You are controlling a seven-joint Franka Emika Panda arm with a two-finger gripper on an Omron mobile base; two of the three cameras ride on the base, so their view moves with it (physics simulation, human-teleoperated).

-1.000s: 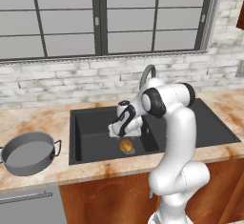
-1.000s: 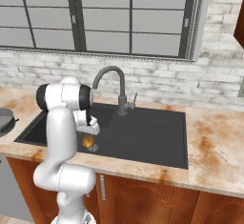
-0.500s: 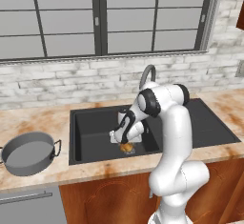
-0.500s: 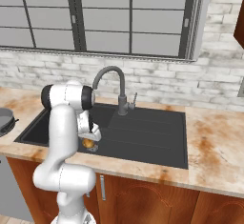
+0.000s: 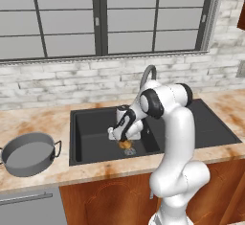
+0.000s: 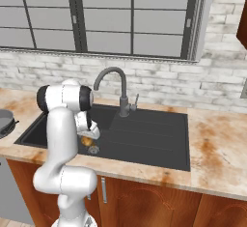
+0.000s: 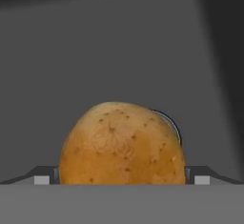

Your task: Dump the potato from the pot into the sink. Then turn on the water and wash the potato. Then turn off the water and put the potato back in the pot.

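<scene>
The arm has come down over the last second: 1.0 s ago the gripper [image 5: 123, 140] hung above the potato [image 5: 126, 144] in the sink [image 5: 91, 133], and now it sits low in the basin, right over it. In the hand view the potato [image 7: 123, 144] rests between the 2 fingers [image 7: 44, 179], one tip at each side, touching its skin. The fingers have closed on it and are starting to lift it. The round metal drain [image 7: 171, 123] peeks out behind the potato, so it is held just above the basin floor next to the drain, near the front wall of the sink.

The pot [image 5: 28, 153] stands on the counter [image 5: 43, 121] to the left of the sink, well apart from the gripper, and looks empty. No stream runs from the faucet [image 6: 113, 88].

With the potato already in the basin and the water off, this reads as the start of the last step: lifting the potato clear of the sink wall and carrying it left to the pot. The rounded skin may slip if the grip is off-centre.
</scene>
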